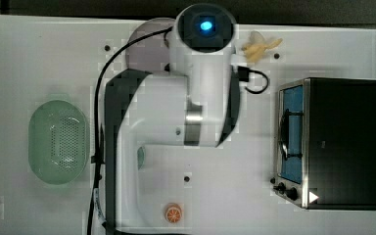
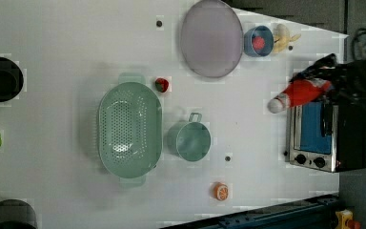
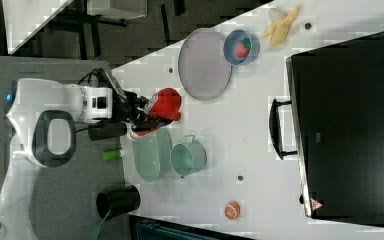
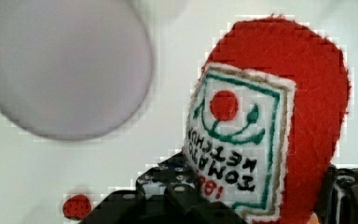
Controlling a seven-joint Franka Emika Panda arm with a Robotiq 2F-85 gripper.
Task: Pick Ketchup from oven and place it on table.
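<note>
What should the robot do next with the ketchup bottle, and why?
Probably lower it straight down. The end effector grips the Ketchup in the air, already out of the oven, with bare white table beneath it beside the grey plate.

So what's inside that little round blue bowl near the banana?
A red strawberry sits inside the small round blue bowl, beside the large round grey plate. The berry covers part of the bowl's floor, so whatever might lie beneath it cannot be seen.

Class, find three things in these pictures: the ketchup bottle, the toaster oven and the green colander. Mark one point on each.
Ketchup (image 2: 305,90), left view, on its red body.
Oven (image 1: 345,142), top view, on its black top.
Green colander (image 2: 129,130), left view, on its perforated floor.
</note>
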